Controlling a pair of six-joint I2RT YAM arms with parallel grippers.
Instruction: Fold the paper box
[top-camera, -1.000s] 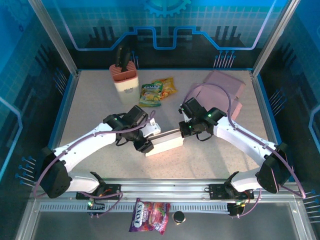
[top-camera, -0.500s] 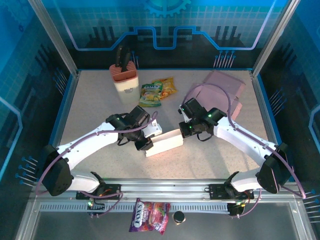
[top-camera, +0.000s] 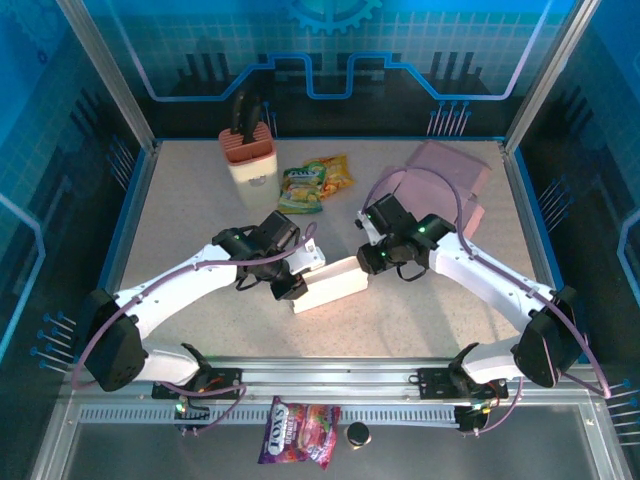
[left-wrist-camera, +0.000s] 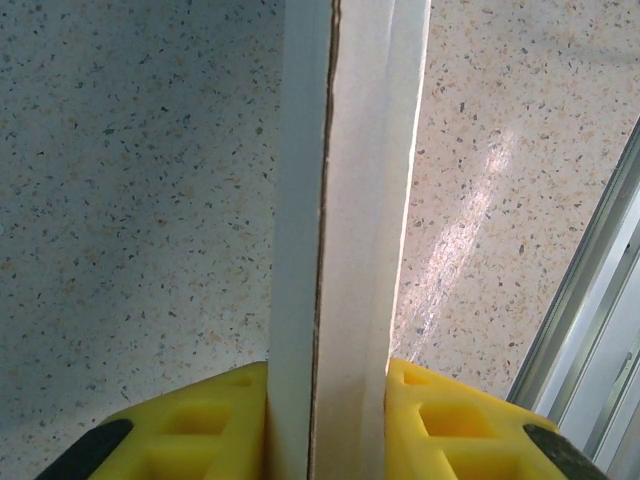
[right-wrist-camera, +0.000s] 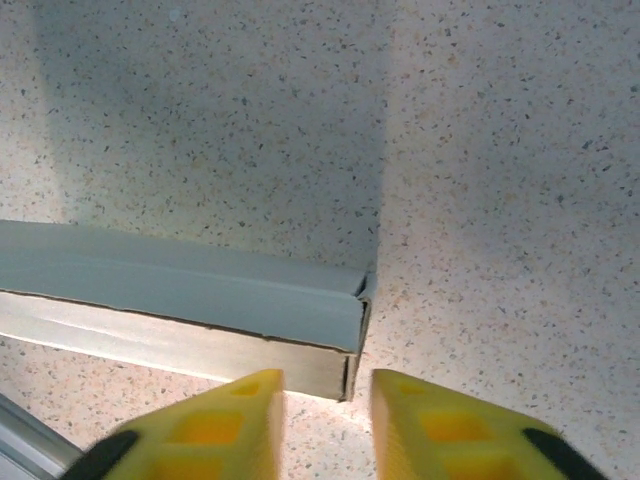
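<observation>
The paper box (top-camera: 330, 283) is a long white carton lying flat at mid-table, folded shut along its length. My left gripper (top-camera: 290, 288) holds its left end. In the left wrist view the yellow fingers (left-wrist-camera: 200, 420) press both sides of the box (left-wrist-camera: 345, 200), so my left gripper (left-wrist-camera: 327, 375) is shut on it. My right gripper (top-camera: 368, 260) hovers at the box's right end. In the right wrist view the box's end (right-wrist-camera: 180, 300) lies just ahead of my right gripper (right-wrist-camera: 328, 385), which is open with only table between its fingers.
A pink-and-cream holder (top-camera: 249, 155) stands at the back left, with snack packets (top-camera: 315, 182) beside it. A pink sheet (top-camera: 450, 175) lies at the back right. A candy bag (top-camera: 300, 432) and a black cap (top-camera: 357, 434) sit below the front rail (top-camera: 330, 378).
My left gripper has closed onto the box's left end. My right gripper has opened and let go of the right end. The box has barely shifted.
</observation>
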